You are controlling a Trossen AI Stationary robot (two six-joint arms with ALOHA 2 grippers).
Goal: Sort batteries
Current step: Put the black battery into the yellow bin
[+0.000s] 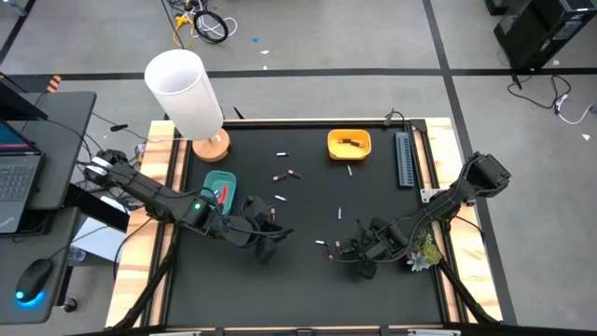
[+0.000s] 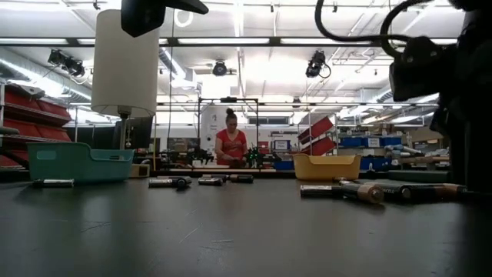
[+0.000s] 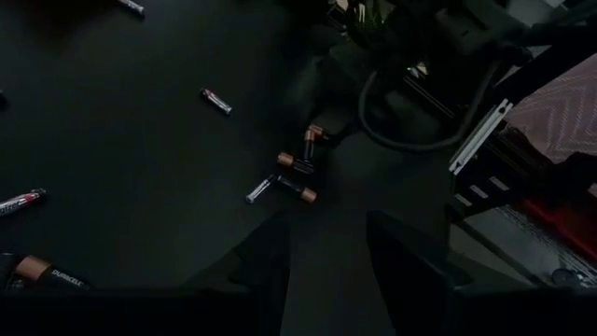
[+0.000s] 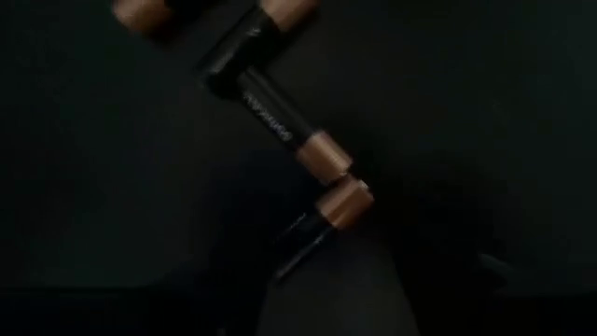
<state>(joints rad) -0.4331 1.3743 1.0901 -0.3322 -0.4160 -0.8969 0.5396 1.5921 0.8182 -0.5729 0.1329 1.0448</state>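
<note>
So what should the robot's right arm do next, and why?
Probably lower the right gripper a little and close its jaws on one of the copper-ended batteries lying right under it; they are still loose on the table, not in the yellow bin.

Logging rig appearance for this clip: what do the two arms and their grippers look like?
Both arms are dark, nearly black, slim jointed links. The left arm shows a small green light near its wrist; its gripper has two broad, flat dark fingers. The right arm has a boxy dark base joint, and black cable loops run along it. The right gripper is equally dark.
</note>
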